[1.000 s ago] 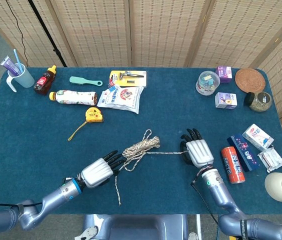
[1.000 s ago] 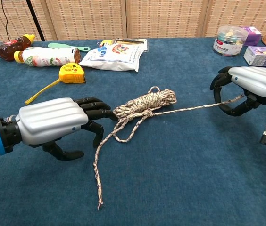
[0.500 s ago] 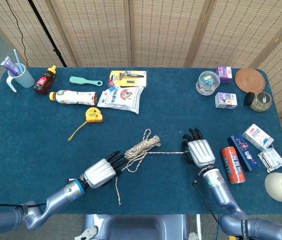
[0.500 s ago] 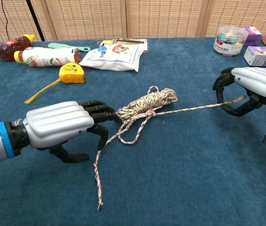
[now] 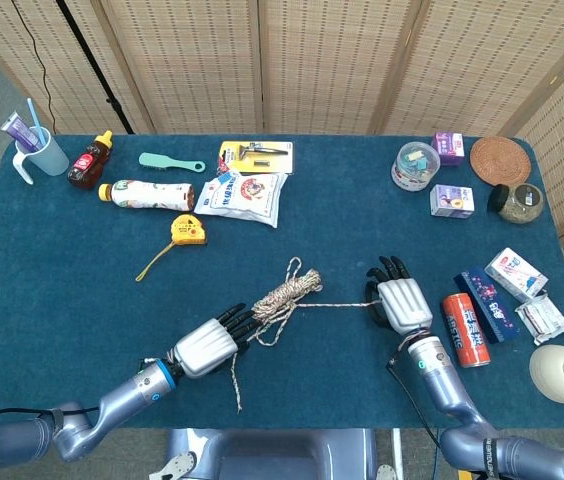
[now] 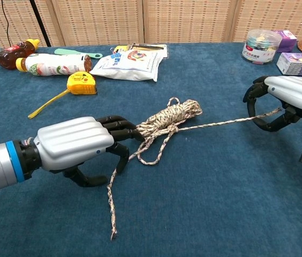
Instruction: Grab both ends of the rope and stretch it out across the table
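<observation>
The speckled rope lies mid-table as a loose coil. One strand runs taut from the coil to my right hand, which grips that end between curled fingers. My left hand lies palm down just left of the coil. Its dark fingertips touch the coil's near loops, and the thumb is spread below them. The other strand passes under these fingers and trails as a free tail toward the front edge, with no closed grip on it.
An orange can and a blue box lie close to the right of my right hand. A yellow tape measure, a snack packet and a bottle sit behind the coil. A white bowl is at the front right.
My left hand has slid right until its fingertips meet the coil. The coil has shifted slightly right. My right hand keeps its hold and has barely moved.
</observation>
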### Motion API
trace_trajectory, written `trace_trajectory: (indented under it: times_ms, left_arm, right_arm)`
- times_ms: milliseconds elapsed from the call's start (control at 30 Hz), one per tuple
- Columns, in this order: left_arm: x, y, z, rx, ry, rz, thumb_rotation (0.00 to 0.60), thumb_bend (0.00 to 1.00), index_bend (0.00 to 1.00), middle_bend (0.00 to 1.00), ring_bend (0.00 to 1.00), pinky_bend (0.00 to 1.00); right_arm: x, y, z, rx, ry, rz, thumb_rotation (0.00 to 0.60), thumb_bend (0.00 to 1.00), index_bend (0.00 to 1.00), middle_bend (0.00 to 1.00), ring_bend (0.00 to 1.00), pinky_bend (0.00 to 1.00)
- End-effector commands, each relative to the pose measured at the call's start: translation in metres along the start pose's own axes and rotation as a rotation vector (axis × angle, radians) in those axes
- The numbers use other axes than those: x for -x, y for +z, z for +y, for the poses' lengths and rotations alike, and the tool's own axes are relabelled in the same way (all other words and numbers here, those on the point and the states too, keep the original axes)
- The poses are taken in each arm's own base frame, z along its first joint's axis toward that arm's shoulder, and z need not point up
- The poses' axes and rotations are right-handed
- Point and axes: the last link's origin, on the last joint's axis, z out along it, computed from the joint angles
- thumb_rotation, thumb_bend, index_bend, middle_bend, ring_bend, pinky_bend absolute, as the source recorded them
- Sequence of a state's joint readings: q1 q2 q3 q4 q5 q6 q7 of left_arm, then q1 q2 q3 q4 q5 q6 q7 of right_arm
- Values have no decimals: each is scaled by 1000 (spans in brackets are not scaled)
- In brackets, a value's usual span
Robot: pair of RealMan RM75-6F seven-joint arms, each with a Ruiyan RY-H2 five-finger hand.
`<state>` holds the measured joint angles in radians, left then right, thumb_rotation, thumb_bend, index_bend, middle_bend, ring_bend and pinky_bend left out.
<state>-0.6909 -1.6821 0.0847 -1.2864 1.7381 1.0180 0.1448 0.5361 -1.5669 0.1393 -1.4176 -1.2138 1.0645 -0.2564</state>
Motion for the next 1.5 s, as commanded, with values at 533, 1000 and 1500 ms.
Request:
trace_trajectory:
  times_ms: [533, 1000, 1500]
  left_arm:
    - [4, 4, 3, -8, -1, -4, 600, 351, 503, 131, 3, 0]
    - [6, 3, 2, -13, 2, -15, 600, 388, 509, 131, 2, 0]
    - [6, 2, 1, -18, 0, -13, 600, 408, 558, 132, 2, 0]
  right_arm:
    - [0, 0, 2, 5, 5, 0, 600, 536, 596, 261, 58, 0]
    - [0, 0, 4, 11, 10, 5, 600, 536, 598, 264, 60, 0]
    - [0, 1, 4, 9, 10, 6, 600, 537, 599, 267, 61, 0]
